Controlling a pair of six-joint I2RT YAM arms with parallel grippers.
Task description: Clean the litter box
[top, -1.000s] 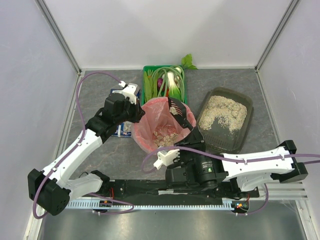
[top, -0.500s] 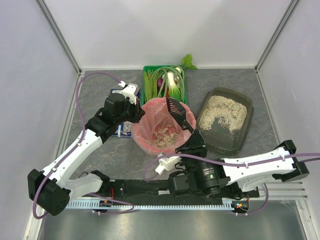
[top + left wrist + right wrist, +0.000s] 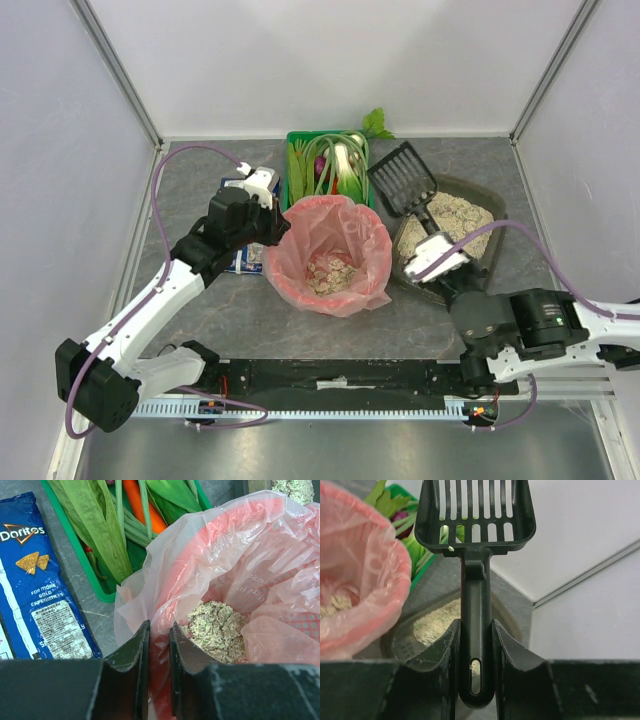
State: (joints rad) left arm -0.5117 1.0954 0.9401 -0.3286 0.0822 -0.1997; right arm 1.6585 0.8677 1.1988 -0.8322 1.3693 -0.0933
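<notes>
One blue chip bag (image 3: pixel 35 580) lies on the left of the table (image 3: pixel 240 315). Next to it, the left gripper (image 3: pixel 159 627) is almost closed. It pinches the edge of the pink bag (image 3: pixel 200 565) that lines one red bin. One green crate (image 3: pixel 292 150) of vegetables sits behind the bin. To the right, the right gripper (image 3: pixel 476 625) squeezes the handle of one black scoop (image 3: pixel 475 575) and holds it up in the air. One litter box (image 3: pixel 496 225), with beige litter inside, sits on the right, just beside the bin.
</notes>
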